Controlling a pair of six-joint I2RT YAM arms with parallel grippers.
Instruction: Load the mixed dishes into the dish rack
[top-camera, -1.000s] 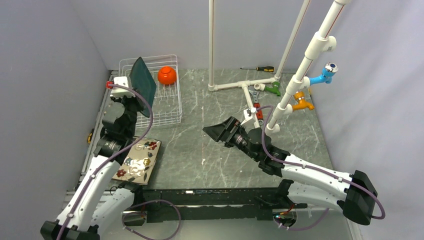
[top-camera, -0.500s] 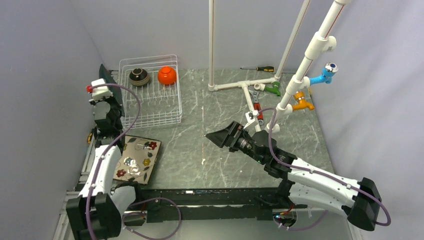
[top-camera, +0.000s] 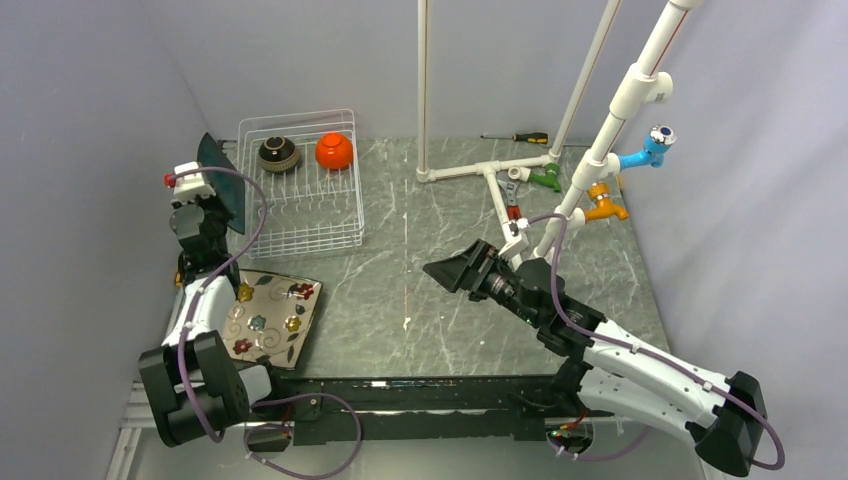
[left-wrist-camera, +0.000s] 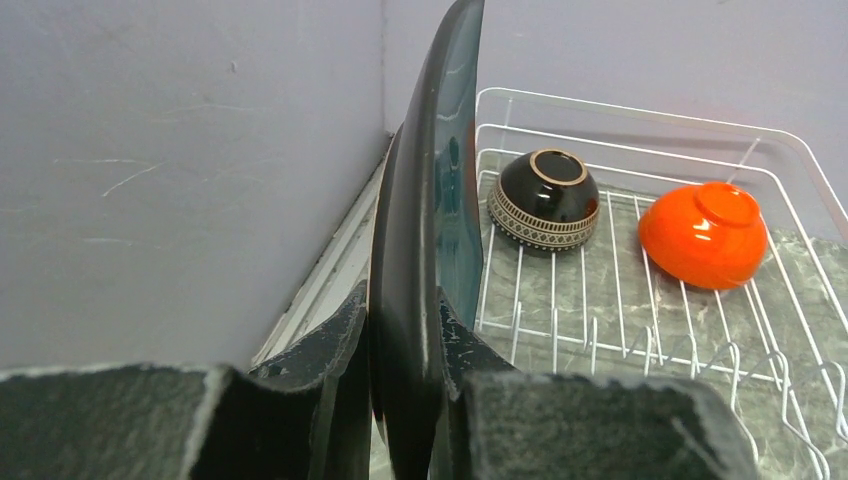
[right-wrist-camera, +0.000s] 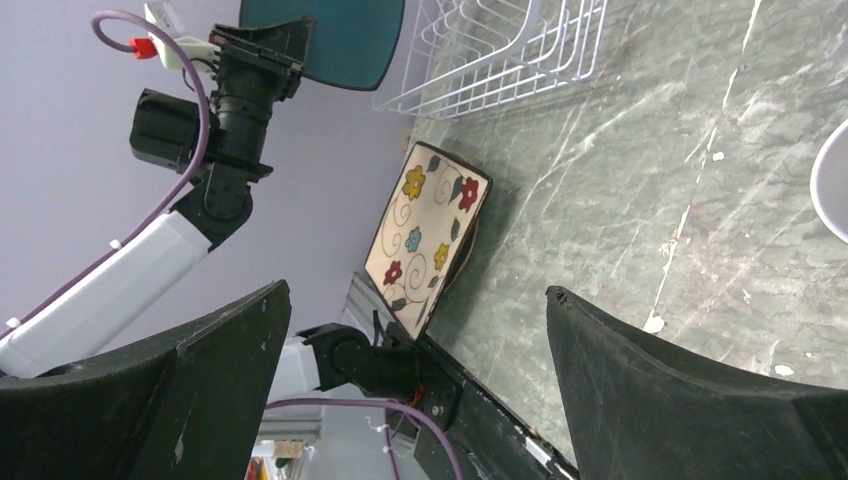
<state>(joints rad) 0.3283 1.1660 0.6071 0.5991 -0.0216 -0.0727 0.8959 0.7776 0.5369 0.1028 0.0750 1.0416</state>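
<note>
My left gripper (top-camera: 205, 195) (left-wrist-camera: 405, 320) is shut on the lower edge of the dark teal plate (top-camera: 222, 178) (left-wrist-camera: 425, 220). It holds the plate upright and edge-on, just left of the white wire dish rack (top-camera: 310, 243) (left-wrist-camera: 640, 112), close to the wall. At the rack's far end a dark brown bowl (top-camera: 279, 153) (left-wrist-camera: 545, 200) and an orange bowl (top-camera: 334, 150) (left-wrist-camera: 703, 233) sit upside down. The floral square plate (top-camera: 268, 318) (right-wrist-camera: 425, 235) lies slightly tilted near the front left edge. My right gripper (top-camera: 450, 272) (right-wrist-camera: 415, 295) hangs open over mid-table, holding nothing.
The grey side wall (left-wrist-camera: 180, 180) stands right beside the held plate. A white pipe frame (top-camera: 480, 170) rises at the back right with blue (top-camera: 650, 148), orange (top-camera: 605, 208) and green (top-camera: 548, 178) taps. A screwdriver (top-camera: 520, 137) lies behind it.
My left arm swung left with the teal plate, from over the rack to beside the wall, uncovering the dark brown bowl. The right arm drew slightly to the right.
</note>
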